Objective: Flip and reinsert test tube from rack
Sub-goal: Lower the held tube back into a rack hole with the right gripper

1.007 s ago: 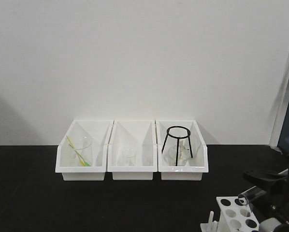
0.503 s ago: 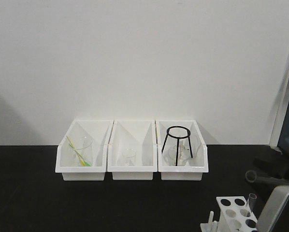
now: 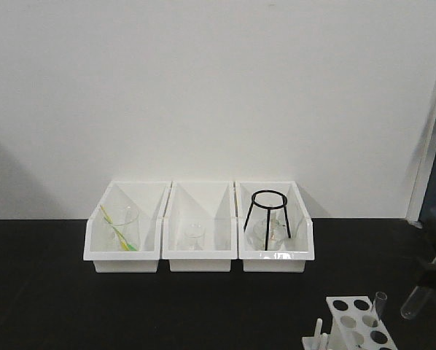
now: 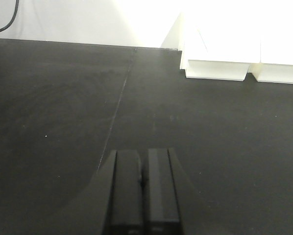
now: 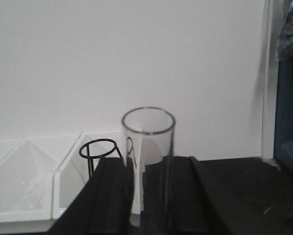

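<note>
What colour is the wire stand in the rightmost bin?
Black wire stand; front-facing view shows it best.

Front view faces wall (image 3: 203, 87), wrist views low over table (image 4: 210, 137), right hugging test tube (image 5: 149, 147), all sharing bins (image 3: 198, 251)

test tube (image 5: 147, 147): clear colourless glass, smooth and glossy, thin dark line at the rim.
rack (image 3: 358, 321): white plastic, smooth, slight sheen.
counter (image 4: 48, 98): black, matt, fine dust specks, one thin seam.
bins (image 3: 200, 262): white plastic, glossy, walls slightly translucent.
tripod (image 3: 267, 219): thin black metal rod, dull finish.
left gripper (image 4: 142, 159): black, matt, looks like plastic.
right gripper (image 5: 149, 169): black, matt, smooth.
wall (image 3: 203, 87): white, matt, plain.
</note>
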{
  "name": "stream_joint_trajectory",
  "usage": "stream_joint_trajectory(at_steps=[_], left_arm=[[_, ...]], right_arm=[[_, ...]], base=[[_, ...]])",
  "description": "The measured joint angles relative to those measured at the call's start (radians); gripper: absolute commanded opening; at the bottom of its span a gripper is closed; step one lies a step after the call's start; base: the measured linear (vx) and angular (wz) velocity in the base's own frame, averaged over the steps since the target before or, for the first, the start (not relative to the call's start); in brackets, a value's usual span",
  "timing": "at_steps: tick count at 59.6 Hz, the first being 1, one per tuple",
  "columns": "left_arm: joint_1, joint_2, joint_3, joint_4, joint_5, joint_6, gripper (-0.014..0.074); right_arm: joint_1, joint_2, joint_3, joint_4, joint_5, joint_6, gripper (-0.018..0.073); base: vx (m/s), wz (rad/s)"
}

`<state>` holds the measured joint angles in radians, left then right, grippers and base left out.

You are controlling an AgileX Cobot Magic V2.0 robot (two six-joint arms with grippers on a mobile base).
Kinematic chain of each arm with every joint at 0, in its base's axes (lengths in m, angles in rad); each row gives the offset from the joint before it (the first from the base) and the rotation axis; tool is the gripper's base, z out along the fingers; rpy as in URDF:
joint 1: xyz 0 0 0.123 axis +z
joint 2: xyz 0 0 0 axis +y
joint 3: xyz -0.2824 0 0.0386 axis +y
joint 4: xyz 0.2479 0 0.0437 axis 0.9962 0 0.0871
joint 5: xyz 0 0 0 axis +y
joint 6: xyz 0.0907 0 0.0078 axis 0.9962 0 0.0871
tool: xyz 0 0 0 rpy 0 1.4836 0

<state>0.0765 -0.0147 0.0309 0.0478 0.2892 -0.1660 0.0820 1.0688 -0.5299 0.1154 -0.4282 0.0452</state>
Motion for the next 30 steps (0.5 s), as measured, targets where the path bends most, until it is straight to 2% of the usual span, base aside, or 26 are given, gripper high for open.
stream_joint_trajectory(at_steps=[3, 9, 17, 30], left_arm=[[0.000, 0.000, 0.000, 0.000, 0.000, 0.000, -0.0006], [0.000, 0.000, 0.000, 0.000, 0.000, 0.000, -0.0006], [0.000, 0.000, 0.000, 0.000, 0.000, 0.000, -0.0006], [0.000, 0.000, 0.000, 0.000, 0.000, 0.000, -0.0006]], right_arm=[[0.000, 0.000, 0.000, -0.008, 0.000, 0.055, 0.0120], [0.000, 0.000, 0.000, -0.070, 0.008, 0.096, 0.0120], [0.000, 0.000, 0.002, -0.157, 0.033, 0.109, 0.0120], [0.000, 0.009, 0.097, -0.181, -0.052, 0.118, 0.0120]], base=[[0.00, 0.00], [0.00, 0.00], [0.00, 0.00], [0.00, 0.00]])
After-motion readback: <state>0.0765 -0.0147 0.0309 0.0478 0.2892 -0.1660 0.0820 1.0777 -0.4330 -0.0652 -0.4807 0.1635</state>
